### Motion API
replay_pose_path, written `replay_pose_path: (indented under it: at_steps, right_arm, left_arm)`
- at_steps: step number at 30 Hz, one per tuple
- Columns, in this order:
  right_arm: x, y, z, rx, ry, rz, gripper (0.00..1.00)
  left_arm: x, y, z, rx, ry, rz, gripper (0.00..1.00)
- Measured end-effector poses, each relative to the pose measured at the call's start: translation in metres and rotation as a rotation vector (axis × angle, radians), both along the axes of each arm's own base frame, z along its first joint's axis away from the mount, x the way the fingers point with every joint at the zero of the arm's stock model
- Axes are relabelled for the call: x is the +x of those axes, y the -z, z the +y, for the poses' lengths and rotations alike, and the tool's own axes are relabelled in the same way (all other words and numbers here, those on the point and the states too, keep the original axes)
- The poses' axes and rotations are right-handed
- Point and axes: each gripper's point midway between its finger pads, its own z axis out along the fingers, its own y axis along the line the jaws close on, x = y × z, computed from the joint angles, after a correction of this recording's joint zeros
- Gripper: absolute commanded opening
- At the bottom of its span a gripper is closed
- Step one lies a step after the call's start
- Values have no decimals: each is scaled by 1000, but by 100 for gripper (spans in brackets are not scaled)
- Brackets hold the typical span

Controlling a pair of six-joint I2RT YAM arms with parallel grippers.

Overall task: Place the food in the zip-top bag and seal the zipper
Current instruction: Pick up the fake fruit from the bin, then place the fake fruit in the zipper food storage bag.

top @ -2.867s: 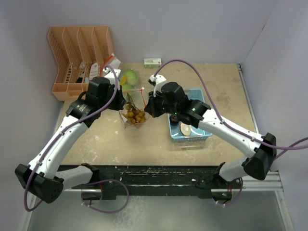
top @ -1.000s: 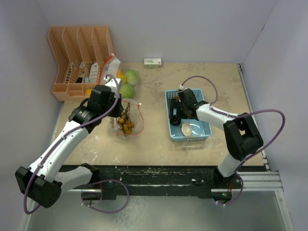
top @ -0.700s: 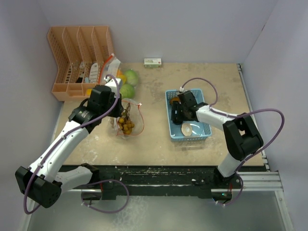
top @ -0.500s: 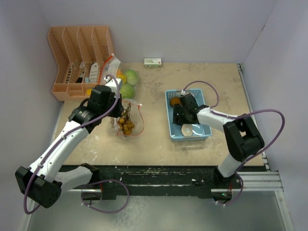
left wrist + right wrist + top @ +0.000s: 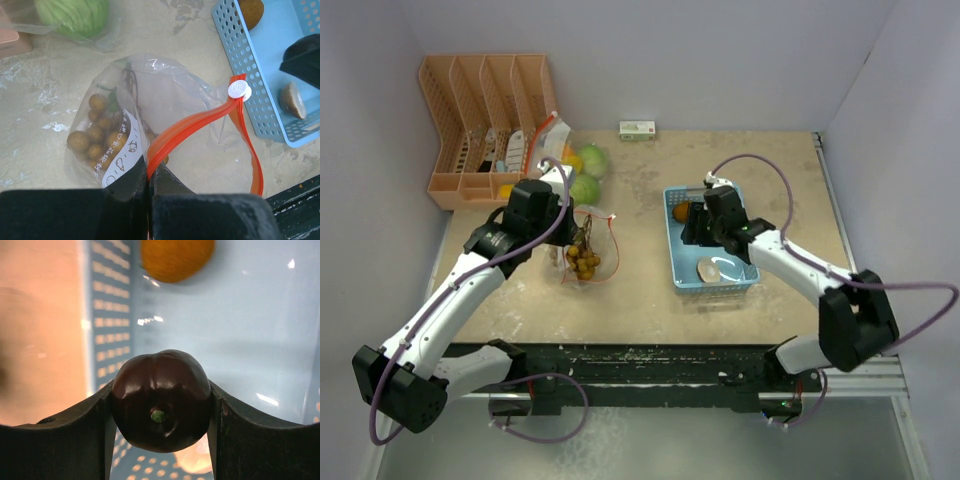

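The clear zip-top bag (image 5: 592, 252) lies left of centre with a bunch of small brown balls (image 5: 95, 135) inside. My left gripper (image 5: 148, 172) is shut on its orange zipper strip (image 5: 200, 125), which carries a white slider (image 5: 239, 90). My right gripper (image 5: 160, 410) hangs over the light blue tray (image 5: 672, 250), shut on a dark brown lump (image 5: 160, 400) with a green stem dot. In the tray lie an orange fruit (image 5: 681, 211) and a beige round slice (image 5: 710, 268). A green leafy piece (image 5: 585, 188) sits behind the bag.
An orange file rack (image 5: 485, 110) stands at the back left with packets (image 5: 545, 135) beside it. A second green piece (image 5: 592, 158) lies near them, and a small box (image 5: 637, 129) sits against the back wall. Walls close in on both sides.
My right arm went from the bag's mouth to the tray, and its jaws closed round the dark brown lump. The left gripper kept hold of the bag's zipper.
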Motion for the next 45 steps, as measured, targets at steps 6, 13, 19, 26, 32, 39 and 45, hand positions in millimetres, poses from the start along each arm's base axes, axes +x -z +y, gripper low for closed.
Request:
replay_pose_path:
  at_steps: [6, 13, 19, 26, 32, 39, 45]
  right_arm:
    - [-22, -92, 61, 157, -192, -198, 39]
    - [-87, -168, 172, 393, -544, -330, 39]
    - [-109, -181, 199, 464, -633, -354, 43]
    - [-99, -146, 243, 427, -668, -285, 70]
    - [-85, -120, 248, 328, -619, -260, 100]
    - [-78, -133, 238, 305, -577, -307, 99]
    - [-79, -180, 198, 312, -481, -412, 100]
  left_arm:
    - [0, 0, 0, 1, 0, 0, 0]
    - [0, 0, 0, 0, -1, 0, 0]
    - [1, 2, -1, 1, -1, 7, 0]
    - [4, 3, -3, -7, -3, 8, 0]
    - [3, 3, -3, -8, 0, 10, 0]
    - [3, 3, -4, -9, 0, 10, 0]
    - [3, 3, -4, -9, 1, 9, 0]
